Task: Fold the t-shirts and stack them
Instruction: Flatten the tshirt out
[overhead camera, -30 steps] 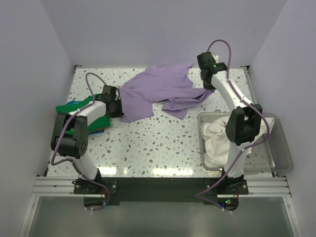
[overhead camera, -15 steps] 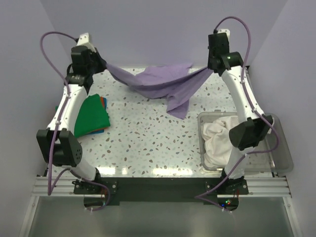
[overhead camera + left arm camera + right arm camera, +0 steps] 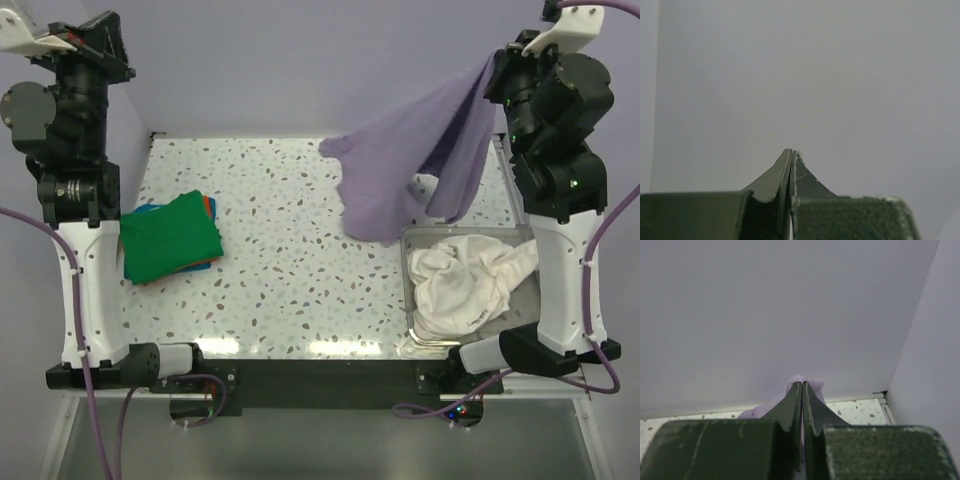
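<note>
Left gripper (image 3: 791, 155) is sitting raised high at the far left, jaws pressed together, nothing between them. Green t-shirt (image 3: 170, 238) is lying folded on the left of the table (image 3: 300, 270), with blue and orange edges (image 3: 209, 207) peeking out along its right side. Lavender t-shirt (image 3: 420, 165) is hanging in the air over the far right of the table, its lower edge dangling near the clear bin (image 3: 410, 300). Cream t-shirt (image 3: 465, 280) is lying crumpled inside that bin. Right gripper (image 3: 802, 387) is raised at the upper right, jaws clamped on the lavender t-shirt.
</note>
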Robot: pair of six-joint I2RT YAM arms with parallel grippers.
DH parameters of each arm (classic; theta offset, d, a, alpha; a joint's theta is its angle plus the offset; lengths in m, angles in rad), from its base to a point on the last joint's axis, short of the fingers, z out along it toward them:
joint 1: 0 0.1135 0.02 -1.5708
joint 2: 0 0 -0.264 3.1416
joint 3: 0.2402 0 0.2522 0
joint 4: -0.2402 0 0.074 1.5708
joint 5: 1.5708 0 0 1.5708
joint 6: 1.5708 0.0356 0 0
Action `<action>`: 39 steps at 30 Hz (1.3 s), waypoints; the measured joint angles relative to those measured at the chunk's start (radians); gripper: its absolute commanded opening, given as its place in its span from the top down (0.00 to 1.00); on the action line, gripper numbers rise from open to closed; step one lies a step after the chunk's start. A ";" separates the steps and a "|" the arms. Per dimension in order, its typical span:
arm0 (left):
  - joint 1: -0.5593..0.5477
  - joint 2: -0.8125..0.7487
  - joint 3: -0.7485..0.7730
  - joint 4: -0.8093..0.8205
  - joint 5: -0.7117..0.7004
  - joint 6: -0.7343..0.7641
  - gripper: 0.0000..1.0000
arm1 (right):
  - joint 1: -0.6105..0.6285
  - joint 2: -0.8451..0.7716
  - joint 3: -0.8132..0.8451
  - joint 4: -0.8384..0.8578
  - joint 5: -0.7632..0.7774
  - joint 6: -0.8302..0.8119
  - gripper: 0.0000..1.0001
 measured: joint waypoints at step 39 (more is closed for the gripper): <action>-0.107 0.135 -0.554 0.011 0.264 -0.108 1.00 | 0.498 0.503 0.420 0.290 -0.153 0.085 1.00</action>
